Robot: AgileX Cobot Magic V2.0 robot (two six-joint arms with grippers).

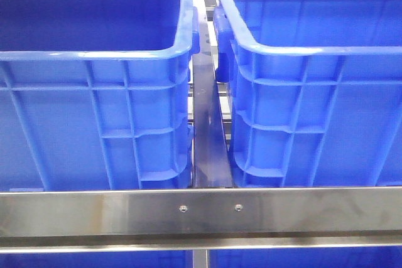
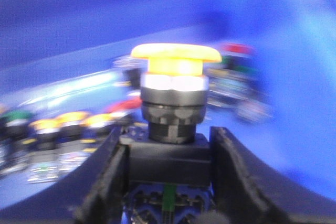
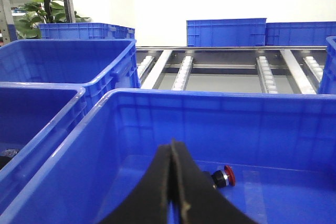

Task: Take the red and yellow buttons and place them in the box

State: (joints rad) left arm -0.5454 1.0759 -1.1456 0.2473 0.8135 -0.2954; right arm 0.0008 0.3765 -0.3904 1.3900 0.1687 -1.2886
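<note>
Left claw (image 2: 169, 182) clamped on a yellow button (image 2: 174, 90), black fingers (image 2: 105, 182) pressed against both sides of its square black base, mushroom cap upright above a silver collar. Held inside a blue bin (image 2: 294, 77), above a blurred scatter of more buttons (image 2: 58, 127) on the bin floor: yellow caps, a green one, red ones farther back. Exact count lost to motion blur.

Right claw (image 3: 172, 192) clenched, fingers pressed flat together with nothing between them, hanging over the near rim of a second blue box (image 3: 220, 114). One red button (image 3: 223, 177) lying on its side on that box's floor, just beyond the fingertips and apart from them. More blue crates (image 3: 68, 61) beside and behind, a roller conveyor (image 3: 231, 69) past the far wall, a green plant (image 3: 34, 17) in the corner.

From the front, two tall blue crates, left crate (image 1: 94, 123) and right crate (image 1: 314, 105), standing side by side with a dark metal strip (image 1: 207, 136) between them and a steel rail (image 1: 201, 211) across the foreground. Neither arm nor any button seen there.
</note>
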